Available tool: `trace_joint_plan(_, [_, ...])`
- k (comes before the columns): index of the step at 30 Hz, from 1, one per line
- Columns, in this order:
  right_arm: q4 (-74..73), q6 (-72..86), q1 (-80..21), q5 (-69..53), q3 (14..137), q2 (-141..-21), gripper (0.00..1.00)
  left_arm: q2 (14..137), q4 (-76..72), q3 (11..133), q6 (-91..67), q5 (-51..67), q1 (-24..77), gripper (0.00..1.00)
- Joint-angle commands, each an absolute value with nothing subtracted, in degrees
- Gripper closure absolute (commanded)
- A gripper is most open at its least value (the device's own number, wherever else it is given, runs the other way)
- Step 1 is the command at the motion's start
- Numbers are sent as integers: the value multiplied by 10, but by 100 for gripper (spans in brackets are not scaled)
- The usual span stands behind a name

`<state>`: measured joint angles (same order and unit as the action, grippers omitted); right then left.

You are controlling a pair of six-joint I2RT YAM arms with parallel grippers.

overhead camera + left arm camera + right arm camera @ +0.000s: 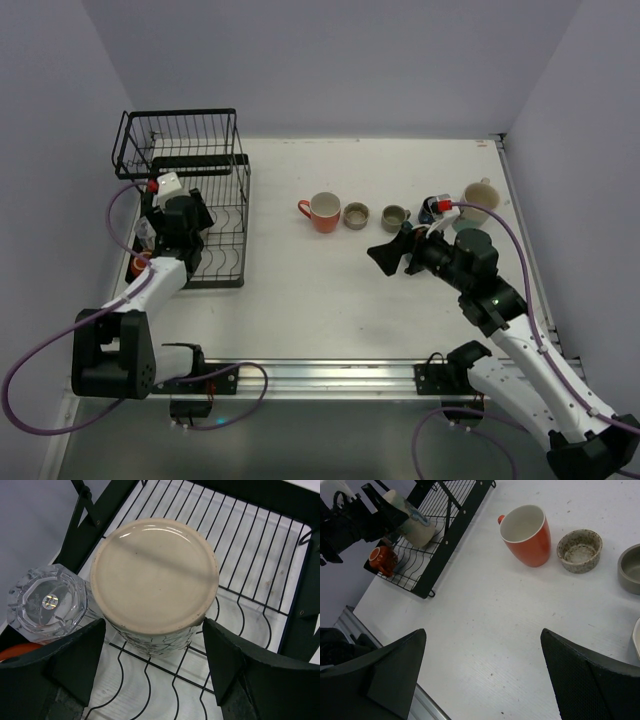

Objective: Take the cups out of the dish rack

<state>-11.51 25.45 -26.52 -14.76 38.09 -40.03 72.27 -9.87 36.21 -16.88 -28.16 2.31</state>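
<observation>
Over the dish rack (260, 555), straddling the upturned cream cup (156, 582) with the left claw (155, 667) wide open, gripping nothing. Needing an even squeeze, sparing the glass tumbler (46, 602) touching the cup's side.

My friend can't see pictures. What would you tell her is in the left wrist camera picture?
An upside-down cream cup fills the middle, its flat base facing the camera, standing on the black wire dish rack. The left gripper is open, one dark finger on each side of the cup. A clear glass tumbler, also upside down, stands just left of the cup.
</observation>
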Motion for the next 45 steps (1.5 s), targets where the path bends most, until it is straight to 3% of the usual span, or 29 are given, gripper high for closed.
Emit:
trace_joint_plan(1, [-98, 247, -269, -164, 386, -391, 1, 701, -184, 349, -161, -297, 18, 18])
trace_joint_plan(6, [-98, 247, -274, -174, 388, -394, 1, 716, -202, 354, -150, -301, 18, 0])
trace_joint_plan(29, [-99, 237, -287, -172, 392, -401, 1, 755, -284, 355, -105, -285, 17, 3])
trace_joint_plan(33, [-102, 236, -287, -164, 392, -398, 1, 751, -279, 350, -106, -294, 17, 20])
trace_joint_plan(36, [-103, 236, -287, -165, 395, -396, 1, 735, -265, 345, -120, -300, 17, 40])
trace_joint_plan(45, [-101, 248, -292, -173, 398, -388, 1, 636, -186, 329, -176, -294, 49, 67])
